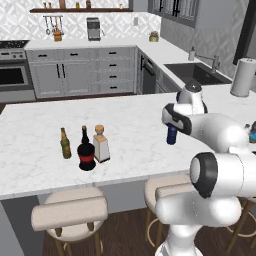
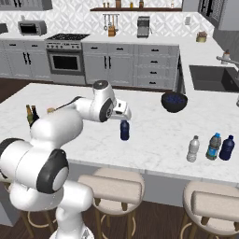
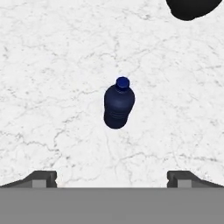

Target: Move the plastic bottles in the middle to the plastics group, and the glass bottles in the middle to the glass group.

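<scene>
A dark blue plastic bottle [image 2: 124, 130] [image 1: 171, 135] stands upright in the middle of the marble island. My gripper [image 2: 123, 115] [image 3: 112, 178] hovers just above it, open and holding nothing. In the hand view the bottle [image 3: 119, 104] lies ahead of the wide-apart fingertips [image 3: 43, 178]. At the right stand a clear white-capped bottle [image 2: 193, 149], a bottle with a blue-teal band [image 2: 214, 146] and another dark blue bottle [image 2: 227, 148]. At the left the square pale glass bottle [image 1: 101, 145] stands beside the black red-labelled bottle [image 1: 86, 155] and the olive bottle [image 1: 65, 143].
A black bowl [image 2: 174, 101] [image 3: 190, 8] sits on the island beyond the middle bottle. A sink [image 1: 196, 73] and a paper towel roll [image 1: 243, 77] lie to the far right. Stools [image 2: 111, 187] stand along the island's near edge.
</scene>
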